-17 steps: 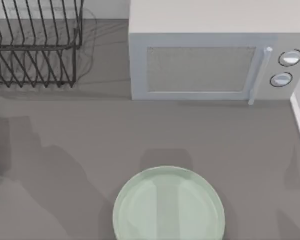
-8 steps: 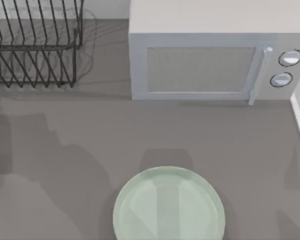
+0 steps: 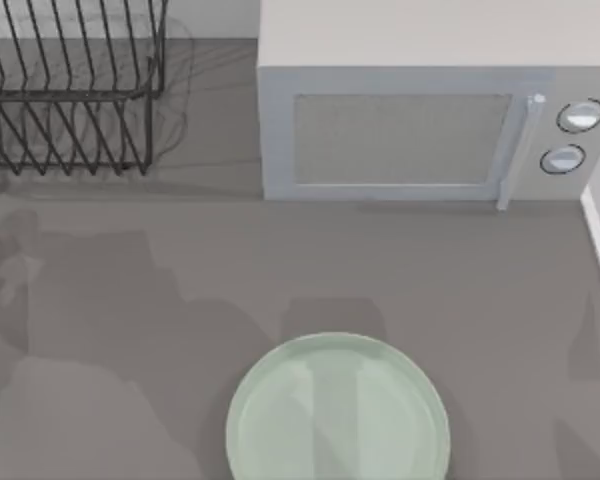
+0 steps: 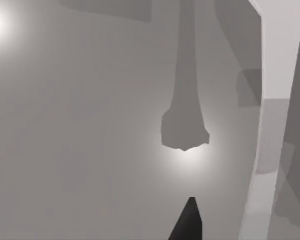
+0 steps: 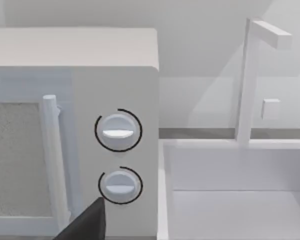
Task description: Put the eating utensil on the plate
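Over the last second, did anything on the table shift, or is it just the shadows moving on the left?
Only shadows changed: the dark arm shadow on the table's left side has spread rightward, toward the plate, with a claw-like shape now below the dish rack. Nothing was grasped or released. The plate, the rack and the microwave sit where they were.

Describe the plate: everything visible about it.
The plate is round, flat and pale mint-green, with a glassy look and a low rim. Soft streaks of light and shade cross its surface. It lies level on the grey table, at the near edge of the top view and a little right of centre, in front of the microwave with bare table between them. Its near edge runs out of the picture. Nothing lies on it and nothing touches it but the table.
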`<control>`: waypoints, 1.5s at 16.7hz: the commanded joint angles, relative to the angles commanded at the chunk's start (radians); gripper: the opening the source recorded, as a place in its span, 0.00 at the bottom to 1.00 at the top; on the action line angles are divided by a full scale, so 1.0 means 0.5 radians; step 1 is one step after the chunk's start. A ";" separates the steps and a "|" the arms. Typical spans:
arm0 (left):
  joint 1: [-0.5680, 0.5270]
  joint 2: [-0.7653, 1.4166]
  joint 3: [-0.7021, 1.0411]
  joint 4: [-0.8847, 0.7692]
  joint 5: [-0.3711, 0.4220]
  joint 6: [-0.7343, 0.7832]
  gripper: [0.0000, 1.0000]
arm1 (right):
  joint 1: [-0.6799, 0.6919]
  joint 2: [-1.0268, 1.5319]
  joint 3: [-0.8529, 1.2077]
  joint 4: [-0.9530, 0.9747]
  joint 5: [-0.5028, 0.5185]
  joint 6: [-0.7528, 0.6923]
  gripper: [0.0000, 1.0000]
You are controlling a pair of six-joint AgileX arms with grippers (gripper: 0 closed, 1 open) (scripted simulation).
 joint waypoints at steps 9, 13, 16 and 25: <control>-0.274 -0.023 -0.030 0.054 0.075 -0.552 0.00 | 0.000 0.000 0.000 0.000 0.000 0.000 1.00; -0.619 -0.040 -0.068 0.093 0.144 -1.323 0.00 | 0.000 0.000 0.000 0.000 0.000 0.000 1.00; -0.924 -0.036 -0.107 0.110 0.190 -2.055 0.00 | 0.000 0.000 0.000 0.000 0.000 0.000 1.00; -1.840 0.019 -0.221 0.120 0.228 -4.332 0.00 | 0.000 0.000 0.000 0.000 0.000 0.000 1.00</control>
